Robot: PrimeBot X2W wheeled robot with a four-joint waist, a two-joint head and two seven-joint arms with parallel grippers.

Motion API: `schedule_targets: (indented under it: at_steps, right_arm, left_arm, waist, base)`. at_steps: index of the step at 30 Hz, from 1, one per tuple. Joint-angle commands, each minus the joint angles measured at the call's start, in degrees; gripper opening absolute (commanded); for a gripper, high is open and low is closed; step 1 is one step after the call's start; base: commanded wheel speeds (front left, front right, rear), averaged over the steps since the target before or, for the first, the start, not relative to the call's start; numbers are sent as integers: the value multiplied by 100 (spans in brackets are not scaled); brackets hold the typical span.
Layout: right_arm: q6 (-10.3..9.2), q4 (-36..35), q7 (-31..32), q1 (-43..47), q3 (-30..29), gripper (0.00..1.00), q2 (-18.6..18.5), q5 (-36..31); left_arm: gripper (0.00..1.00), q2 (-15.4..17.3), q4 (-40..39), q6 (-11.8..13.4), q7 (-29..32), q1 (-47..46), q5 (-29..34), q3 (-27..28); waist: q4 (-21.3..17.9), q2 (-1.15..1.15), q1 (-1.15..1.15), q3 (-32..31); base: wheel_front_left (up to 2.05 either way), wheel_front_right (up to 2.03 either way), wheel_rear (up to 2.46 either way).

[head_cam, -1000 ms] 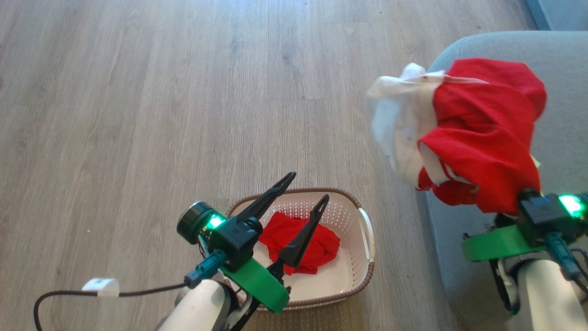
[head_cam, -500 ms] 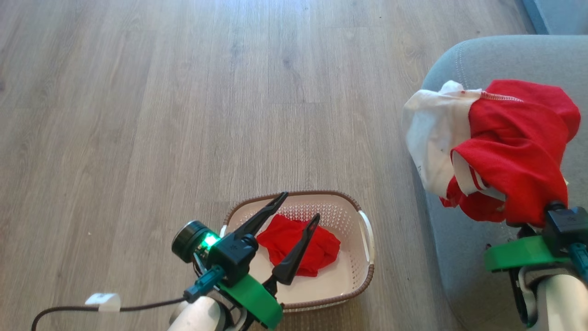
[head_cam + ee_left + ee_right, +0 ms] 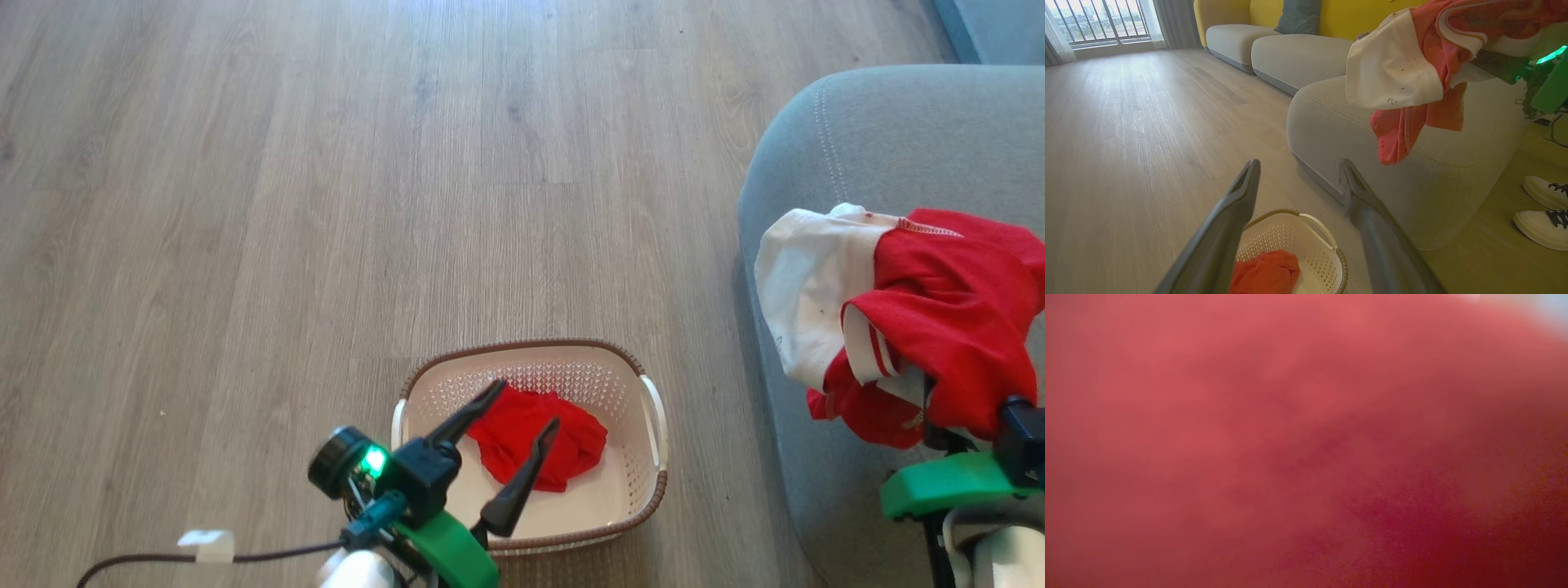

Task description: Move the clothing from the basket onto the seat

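We hold our left gripper (image 3: 527, 402) spread wide and empty, hovering above the basket (image 3: 531, 345) at six o'clock on the wood floor (image 3: 245, 245), with the small red garment (image 3: 571, 445) lying inside it. At four o'clock our right gripper (image 3: 1016, 420) is clenched on the red-and-white garment (image 3: 947, 302), which drapes over its fingers above the edge of the grey seat (image 3: 898, 131) at three o'clock.
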Motion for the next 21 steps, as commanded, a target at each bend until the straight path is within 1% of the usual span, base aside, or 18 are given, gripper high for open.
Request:
schedule_targets:
  at_steps: [1,16,21]
  right_arm:
    - [-1,-165,-14,-158,127,0,-42,32]
    - [-1,-98,-14,-144,197,0,-42,38]
    - [-1,-149,-14,-164,221,0,-41,11]
  left_arm:
    - [100,43,-118,-6,-28,-75,10,127]
    - [100,1,42,-6,-28,-18,42,127]
    - [100,-17,-11,-6,-28,-4,28,165]
  waist:
    - [-13,0,0,-11]
    - [-40,0,0,-101]
    - [-159,0,0,-84]
  base:
    - [0,0,0]
    - [0,0,0]
    - [0,0,0]
